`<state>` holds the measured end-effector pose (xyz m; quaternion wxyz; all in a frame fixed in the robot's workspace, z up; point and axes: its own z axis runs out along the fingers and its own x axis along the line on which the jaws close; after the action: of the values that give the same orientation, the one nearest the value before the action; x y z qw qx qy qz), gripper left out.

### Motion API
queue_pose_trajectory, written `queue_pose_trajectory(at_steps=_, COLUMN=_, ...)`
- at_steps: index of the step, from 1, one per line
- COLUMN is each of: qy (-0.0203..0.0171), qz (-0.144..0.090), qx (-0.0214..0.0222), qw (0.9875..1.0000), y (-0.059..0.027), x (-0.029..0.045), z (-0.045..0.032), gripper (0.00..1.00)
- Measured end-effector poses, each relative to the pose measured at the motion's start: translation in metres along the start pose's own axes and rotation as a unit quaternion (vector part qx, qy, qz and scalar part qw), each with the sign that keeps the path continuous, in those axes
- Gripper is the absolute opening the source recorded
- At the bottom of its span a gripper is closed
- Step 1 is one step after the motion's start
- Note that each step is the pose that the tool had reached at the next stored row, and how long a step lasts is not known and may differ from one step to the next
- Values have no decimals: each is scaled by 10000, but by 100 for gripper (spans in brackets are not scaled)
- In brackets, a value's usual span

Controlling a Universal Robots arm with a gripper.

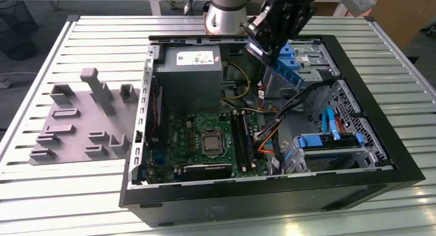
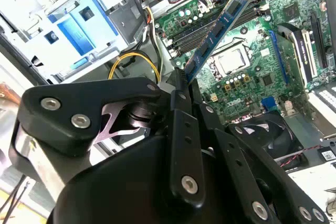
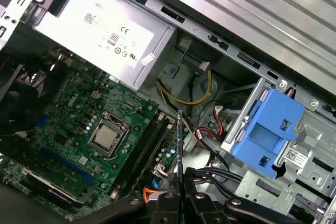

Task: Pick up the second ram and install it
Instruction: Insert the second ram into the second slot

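Observation:
The second ram [image 1: 276,65] is a thin blue-green stick that hangs tilted over the open computer case [image 1: 388,159], above its back right part in the exterior view. My gripper [image 1: 262,39] is shut on it near its middle. In the second wrist view the ram [image 2: 220,27] reaches out from the gripper [image 2: 181,85] over the green motherboard [image 2: 252,61]. In the first wrist view I see the ram [image 3: 179,150] edge-on, sticking out from the gripper [image 3: 179,195], held in the air beside the long black memory slots [image 3: 142,150].
A grey power supply [image 1: 187,67] fills the case's back corner. Bundles of cables [image 1: 269,128] run beside the slots, and blue drive caddies [image 1: 327,141] sit on the exterior view's right. Grey slotted fixture blocks [image 1: 81,118] stand on the slatted table at the left.

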<state>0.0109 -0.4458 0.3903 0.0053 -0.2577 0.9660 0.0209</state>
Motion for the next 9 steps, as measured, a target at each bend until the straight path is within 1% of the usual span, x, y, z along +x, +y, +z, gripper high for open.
queue_pose_trajectory(at_steps=1, qy=0, qz=9, qx=0, qw=10000, y=0, x=0, z=0, gripper=14)
queue_pose_trajectory(at_steps=2, qy=-3, qz=67, qx=1, qw=10000, y=0, x=0, z=0, gripper=14)
queue_pose_trajectory(at_steps=9, qy=-5, qz=132, qx=3, qw=9999, y=0, x=0, z=0, gripper=14)
